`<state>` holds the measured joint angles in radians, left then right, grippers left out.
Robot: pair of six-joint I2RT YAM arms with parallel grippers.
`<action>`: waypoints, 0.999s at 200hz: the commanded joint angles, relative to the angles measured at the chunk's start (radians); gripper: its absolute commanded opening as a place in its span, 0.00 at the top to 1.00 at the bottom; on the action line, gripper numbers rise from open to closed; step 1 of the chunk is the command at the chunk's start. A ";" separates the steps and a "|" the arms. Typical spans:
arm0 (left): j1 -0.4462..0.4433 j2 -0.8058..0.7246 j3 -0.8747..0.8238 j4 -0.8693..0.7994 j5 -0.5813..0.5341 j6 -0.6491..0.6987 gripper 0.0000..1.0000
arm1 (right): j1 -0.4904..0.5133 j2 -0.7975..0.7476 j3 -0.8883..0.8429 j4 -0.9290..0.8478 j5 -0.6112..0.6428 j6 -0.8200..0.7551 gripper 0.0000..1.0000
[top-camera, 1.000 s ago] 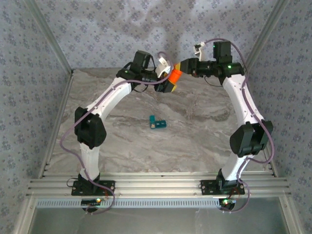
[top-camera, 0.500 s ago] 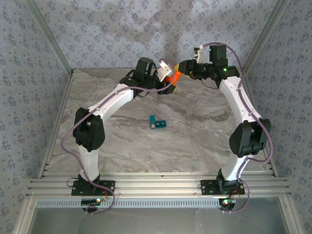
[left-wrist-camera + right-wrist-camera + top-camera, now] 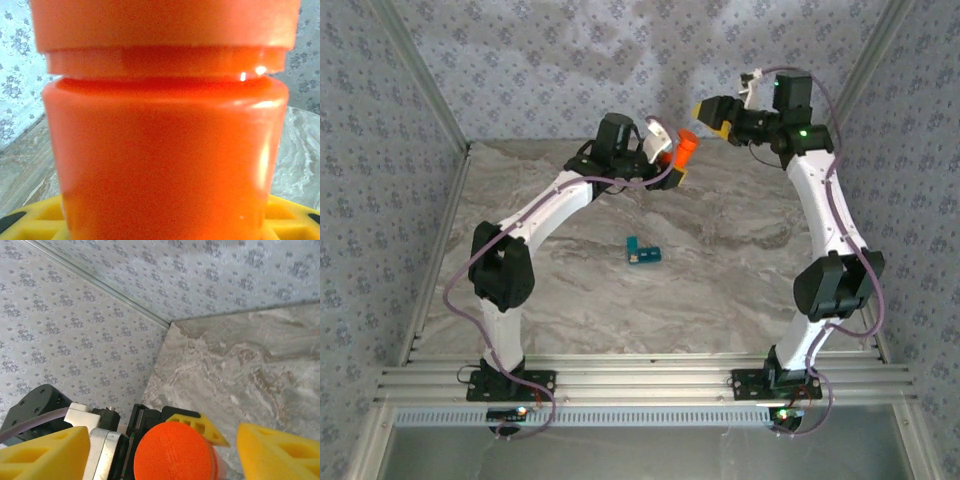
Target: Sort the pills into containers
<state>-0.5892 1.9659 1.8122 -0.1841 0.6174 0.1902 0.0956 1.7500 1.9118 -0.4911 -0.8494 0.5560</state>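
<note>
High over the table's back edge, my left gripper (image 3: 672,160) is shut on an orange pill bottle (image 3: 684,148) with its round cap on. In the left wrist view the bottle (image 3: 165,150) looms close, with yellow fingers (image 3: 35,220) at the bottom. My right gripper (image 3: 713,115) hangs open just right of the bottle, apart from it. In the right wrist view the orange cap (image 3: 172,452) shows between its spread yellow fingers (image 3: 47,455). The teal containers (image 3: 642,252), a short strip of compartments, lie mid-table. The pills are out of view.
The marble table (image 3: 720,290) is walled by patterned panels at the back and sides, with metal corner posts (image 3: 420,70). The table's back corner (image 3: 170,325) lies beyond the right gripper. Both arms arch high over the table's far half.
My right gripper was shut on the bottle's cap; it has opened and drawn back up and to the right. The left gripper still grips the bottle, now tilted more upright.
</note>
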 commanded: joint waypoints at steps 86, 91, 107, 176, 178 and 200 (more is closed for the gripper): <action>0.047 0.010 0.204 -0.215 0.342 -0.009 1.00 | -0.060 0.017 0.154 -0.229 -0.184 -0.356 0.16; 0.045 0.014 0.209 -0.222 0.347 -0.009 1.00 | -0.058 0.022 0.164 -0.234 -0.192 -0.359 0.15; 0.045 0.019 0.211 -0.234 0.353 -0.009 1.00 | -0.042 0.044 0.204 -0.261 -0.208 -0.370 0.14; 0.036 0.033 0.242 -0.277 0.357 0.003 1.00 | 0.029 0.117 0.314 -0.412 -0.189 -0.454 0.15; 0.036 0.033 0.242 -0.278 0.358 0.004 1.00 | 0.030 0.115 0.312 -0.412 -0.188 -0.455 0.15; 0.034 0.032 0.242 -0.285 0.357 0.007 1.00 | 0.042 0.117 0.309 -0.424 -0.192 -0.467 0.16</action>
<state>-0.5461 1.9999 2.0144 -0.4515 0.9321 0.1829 0.1280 1.8668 2.1906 -0.8635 -1.0119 0.1322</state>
